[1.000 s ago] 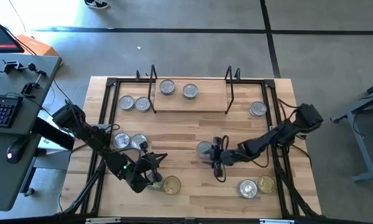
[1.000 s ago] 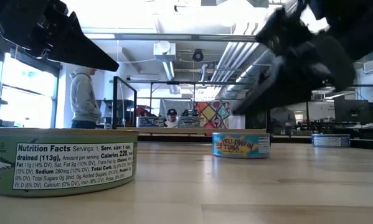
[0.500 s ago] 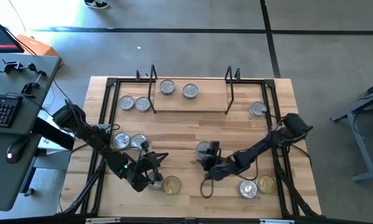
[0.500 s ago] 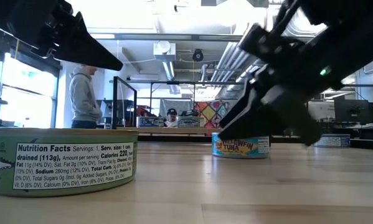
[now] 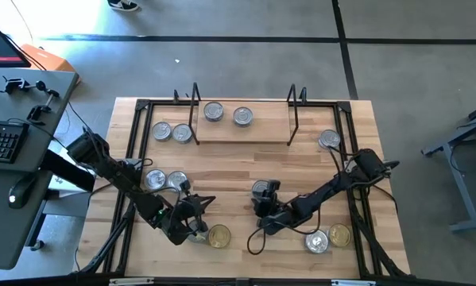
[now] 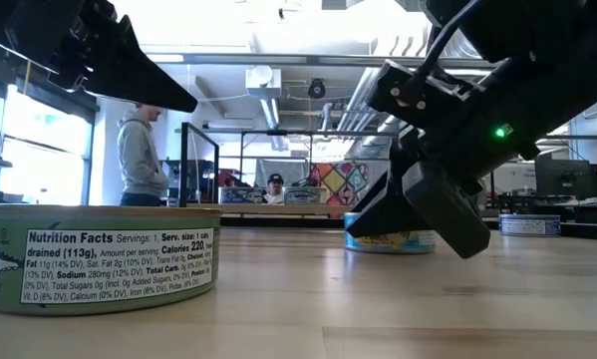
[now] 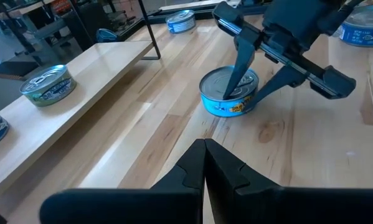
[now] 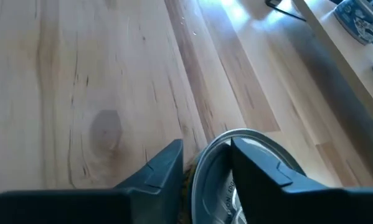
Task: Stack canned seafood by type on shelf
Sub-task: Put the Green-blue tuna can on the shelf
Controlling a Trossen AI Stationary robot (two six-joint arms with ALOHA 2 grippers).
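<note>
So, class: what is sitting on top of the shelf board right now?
Two silver-lidded tins lie side by side on the shelf, toward its left end, unstacked. The rest of the board is bare wood. Their labels cannot be read from above.

High view of the table (image 5: 245,163). Twelve round tins in all: ten with silver lids and two with gold lids. Silver: two on the shelf (image 5: 268,127) at (image 5: 214,112) and (image 5: 243,117); two beside its left frame (image 5: 161,131), (image 5: 182,133); one by the right edge (image 5: 328,140); two at left centre (image 5: 155,180), (image 5: 176,181); one mid-table (image 5: 261,190); one at front right (image 5: 316,241); one partly under the left gripper. Gold: (image 5: 218,236) and (image 5: 338,234). Two arms (one per side). One shelf, with two black wire frames.
</note>
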